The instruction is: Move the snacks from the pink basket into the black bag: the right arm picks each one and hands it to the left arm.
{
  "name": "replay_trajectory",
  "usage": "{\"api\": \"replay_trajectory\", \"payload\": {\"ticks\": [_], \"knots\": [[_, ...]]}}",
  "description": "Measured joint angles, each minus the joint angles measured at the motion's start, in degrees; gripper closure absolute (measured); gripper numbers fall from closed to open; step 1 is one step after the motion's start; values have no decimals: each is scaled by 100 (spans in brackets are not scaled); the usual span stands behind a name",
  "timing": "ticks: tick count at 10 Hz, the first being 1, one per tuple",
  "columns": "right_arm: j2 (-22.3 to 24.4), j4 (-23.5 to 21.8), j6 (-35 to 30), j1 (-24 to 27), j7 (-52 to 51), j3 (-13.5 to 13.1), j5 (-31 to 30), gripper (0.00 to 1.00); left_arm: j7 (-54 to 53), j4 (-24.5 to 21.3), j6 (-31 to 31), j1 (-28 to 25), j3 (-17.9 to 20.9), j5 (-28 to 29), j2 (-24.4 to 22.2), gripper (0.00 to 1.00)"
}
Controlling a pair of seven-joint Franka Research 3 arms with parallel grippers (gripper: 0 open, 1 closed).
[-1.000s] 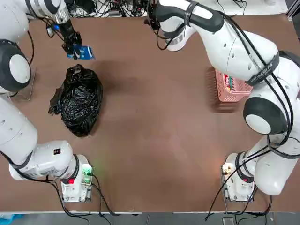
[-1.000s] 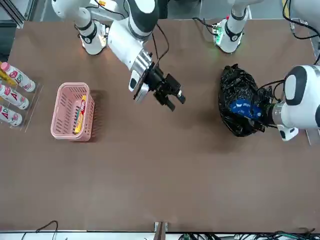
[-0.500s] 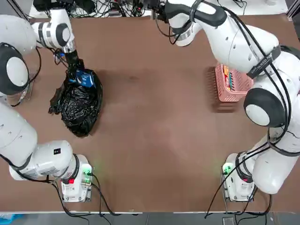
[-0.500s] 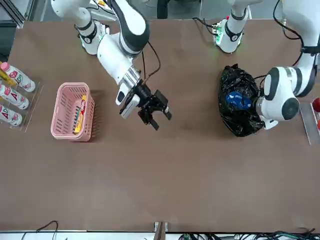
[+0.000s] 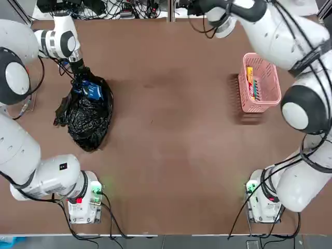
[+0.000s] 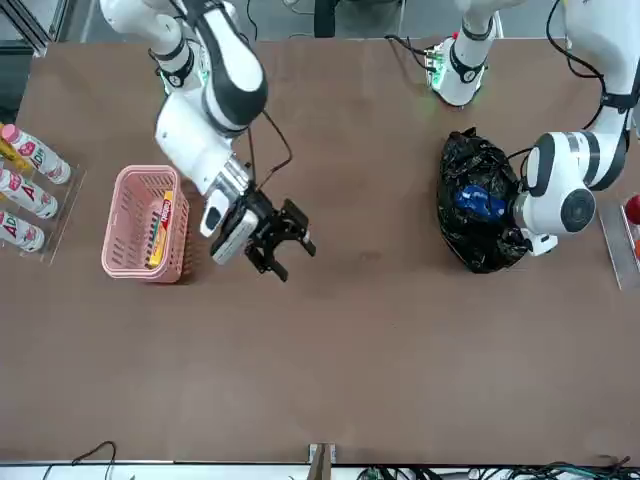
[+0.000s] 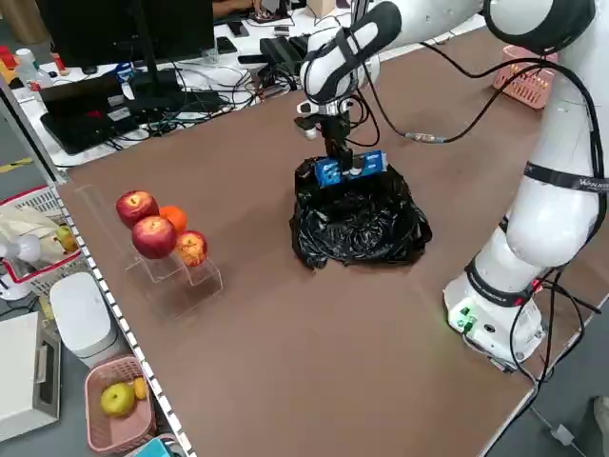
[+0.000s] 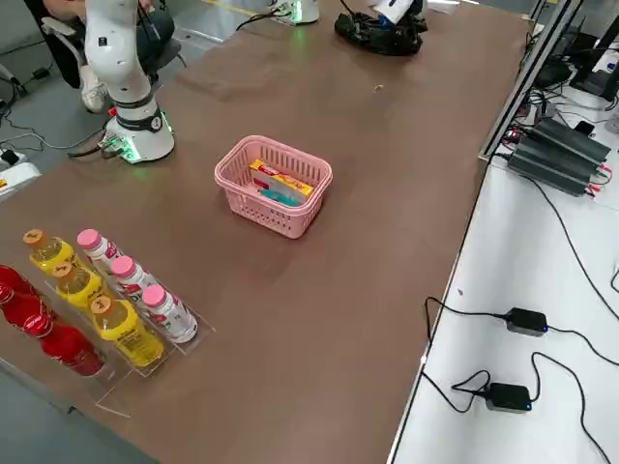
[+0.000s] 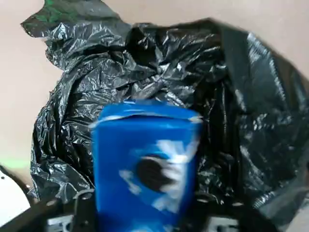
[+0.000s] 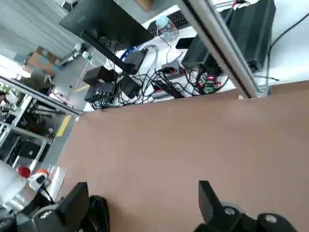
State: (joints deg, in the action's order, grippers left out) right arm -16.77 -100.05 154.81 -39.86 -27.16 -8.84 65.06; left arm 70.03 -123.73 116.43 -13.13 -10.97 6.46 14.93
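L end effector: grip on blue snack unclear; print unreadable | R end effector: agape

R claw agape, L claw low.

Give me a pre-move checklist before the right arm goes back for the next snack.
1. Blue packet with white print over the glossy black plastic bag mouth: ok.
2. Left end effector clear of the packet: cannot tell; the packet fills its wrist view.
3. Right end effector open and empty: ok.
4. Yellow packet with red marks waiting in the slotted pink plastic basket: ok.
5. Teal packet in the basket: ok.
6. Right end effector above the basket: not ok; beside it.
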Motion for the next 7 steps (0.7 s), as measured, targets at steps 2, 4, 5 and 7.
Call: {"api": "replay_trajectory", "payload": {"ticks": [2, 4, 5, 7], "knots": [[464, -307, -1040, 556, -5, -36, -1054, 0, 57, 151, -38, -6, -6, 0, -70, 8], [847, -406, -2268, 1193, 37, -58, -2342, 0, 77, 482, -458, -3, -32, 0, -236, 0], [1010, -419, -2812, 1458, 157, -63, -2904, 0, 50, 741, -654, 3, -79, 0, -345, 0], [1294, -432, -3673, 1718, 578, -65, -3969, 0, -142, 1273, -733, 15, -296, -1, -463, 0]]}}
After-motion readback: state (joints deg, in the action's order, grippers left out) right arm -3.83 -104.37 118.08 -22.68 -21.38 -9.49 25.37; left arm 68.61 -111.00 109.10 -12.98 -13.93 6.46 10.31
